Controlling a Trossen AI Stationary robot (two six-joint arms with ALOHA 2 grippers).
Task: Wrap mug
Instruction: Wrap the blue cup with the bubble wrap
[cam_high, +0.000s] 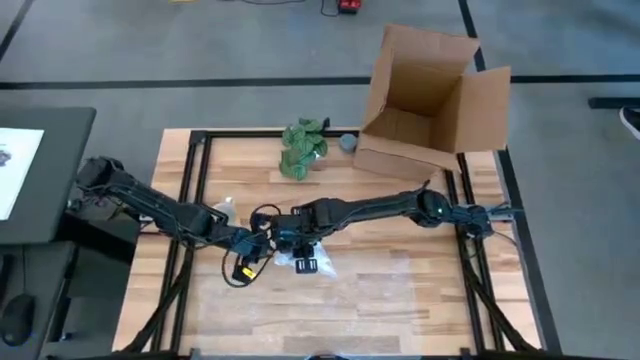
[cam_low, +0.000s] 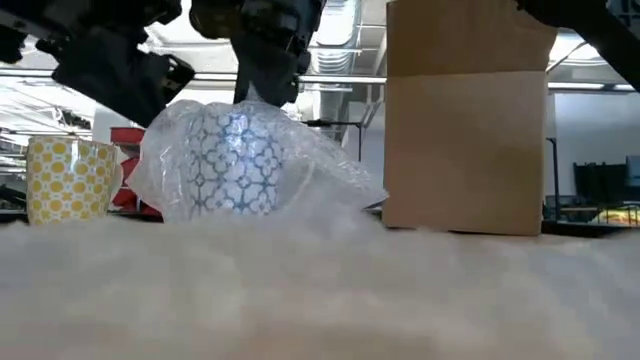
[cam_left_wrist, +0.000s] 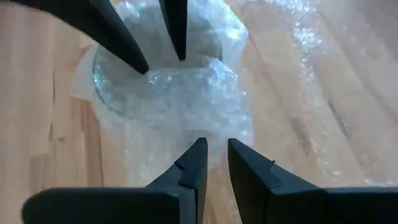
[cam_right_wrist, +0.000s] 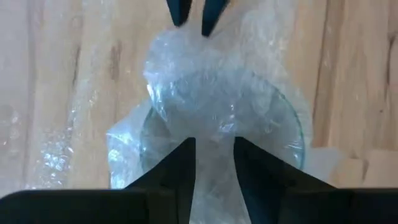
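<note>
The mug, white with a blue pattern, stands upright near the middle of the table, draped in clear bubble wrap; both arms reach in low from opposite sides and meet over it; the left gripper points down at the wrap, fingers narrowly parted; the right gripper does likewise, slightly spread; a cardboard box sits behind, a yellow patterned cup aside.

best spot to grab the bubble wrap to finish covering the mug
Probably the loose flap of bubble wrap trailing on the table toward the cardboard box, taken from above: it lies free of the mug, while the rest already hugs it.
</note>
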